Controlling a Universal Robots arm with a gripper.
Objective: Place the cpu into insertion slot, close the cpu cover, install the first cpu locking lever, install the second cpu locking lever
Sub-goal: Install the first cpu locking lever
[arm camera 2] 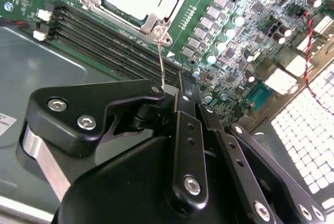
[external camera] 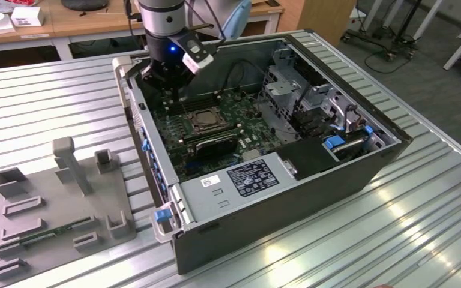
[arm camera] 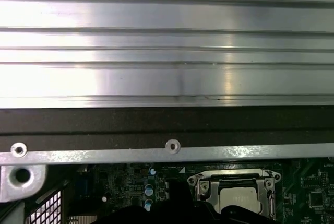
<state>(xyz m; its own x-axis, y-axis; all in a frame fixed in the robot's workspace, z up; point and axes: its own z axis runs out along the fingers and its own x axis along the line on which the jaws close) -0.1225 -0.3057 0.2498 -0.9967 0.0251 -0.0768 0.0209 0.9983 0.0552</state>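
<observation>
Gripper (arm camera 2: pixel 186 80) against cpu locking lever (arm camera 2: pixel 161 62)

Shiny ribbed metal table (external camera: pixel 46 102); glossy metal cpu cover (arm camera: pixel 232 175).

Arm (external camera: pixel 163 24) upright, wrist pointing down, gripper (arm camera 2: pixel 189 83) fingers pressed together
</observation>
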